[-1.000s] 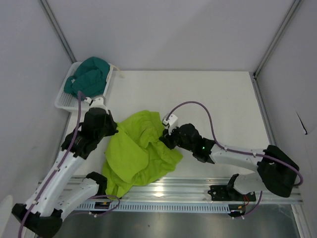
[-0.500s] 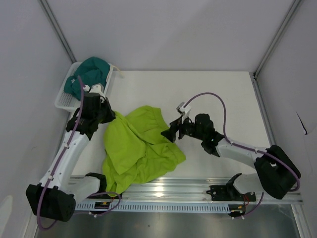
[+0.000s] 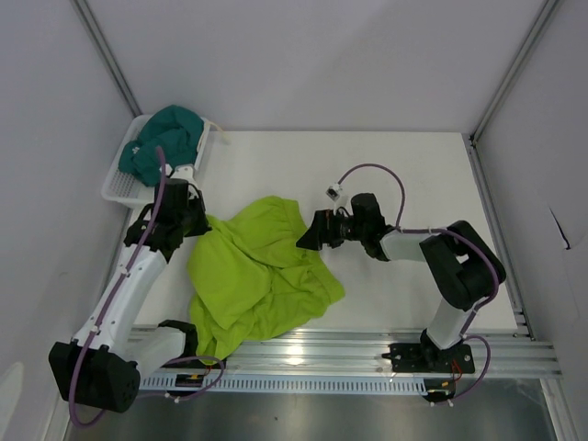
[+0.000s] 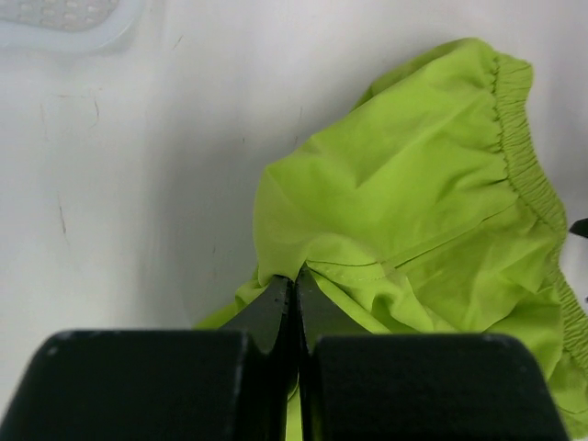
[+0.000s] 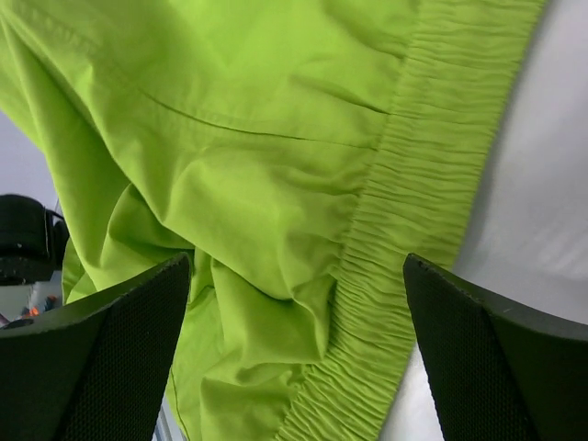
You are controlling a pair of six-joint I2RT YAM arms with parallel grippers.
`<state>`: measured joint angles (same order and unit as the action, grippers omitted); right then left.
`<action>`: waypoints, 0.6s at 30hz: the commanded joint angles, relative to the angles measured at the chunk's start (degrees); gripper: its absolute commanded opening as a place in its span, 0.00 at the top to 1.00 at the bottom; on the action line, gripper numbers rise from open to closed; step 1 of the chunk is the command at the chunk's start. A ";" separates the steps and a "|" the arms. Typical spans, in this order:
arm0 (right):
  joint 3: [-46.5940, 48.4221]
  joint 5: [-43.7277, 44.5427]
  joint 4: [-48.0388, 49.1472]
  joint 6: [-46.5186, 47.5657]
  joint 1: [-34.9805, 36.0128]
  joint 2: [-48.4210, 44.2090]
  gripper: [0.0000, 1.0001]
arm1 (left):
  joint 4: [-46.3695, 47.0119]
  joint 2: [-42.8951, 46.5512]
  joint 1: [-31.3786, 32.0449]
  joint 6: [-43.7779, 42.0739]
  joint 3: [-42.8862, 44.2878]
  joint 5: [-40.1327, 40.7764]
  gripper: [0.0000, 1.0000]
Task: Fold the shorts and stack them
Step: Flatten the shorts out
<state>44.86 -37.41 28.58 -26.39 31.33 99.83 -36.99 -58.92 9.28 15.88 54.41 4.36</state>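
Lime green shorts lie crumpled on the white table, left of centre in the overhead view, with their lower part reaching the metal rail near the bottom of the frame. The left gripper sits at the garment's upper left edge with its fingers pressed together on a fold of fabric. In the left wrist view the cloth rises into a small peak right at the fingertips, so the pinch looks real. The fingers hide exactly which edge is caught; it may be a side seam or a leg hem. That hold, I judge, anchors one side so the cloth can be drawn out flat. The right gripper is at the opposite, right edge with its fingers spread wide and nothing between them. Its own camera shows the gathered elastic waistband running just beneath the gap, which suggests it is lined up to take the waistband there. The fabric is thin and smooth, full of soft creases and overlapping layers, and is not yet flattened or folded. Dark teal shorts sit bunched in the white mesh basket at the upper left of the frame, well apart from the green pair, so stacking has not begun.
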 commanded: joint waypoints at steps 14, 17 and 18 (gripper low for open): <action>6.29 -3.02 -5.03 -5.59 -4.61 9.94 0.02 | 0.25 2.14 -0.31 -2.96 -3.70 1.44 1.00; 6.82 -5.82 -2.75 -7.70 -4.70 12.40 0.05 | 0.34 2.66 -0.31 -2.87 -4.05 1.18 1.00; 6.38 -6.97 -1.26 -8.67 -4.61 13.01 0.07 | 0.43 2.84 -0.31 -2.78 -4.14 1.00 1.00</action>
<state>51.13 -41.36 26.15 -32.05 26.65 110.00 -37.74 -57.84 9.28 14.41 50.78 5.80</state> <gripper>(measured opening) 0.949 0.003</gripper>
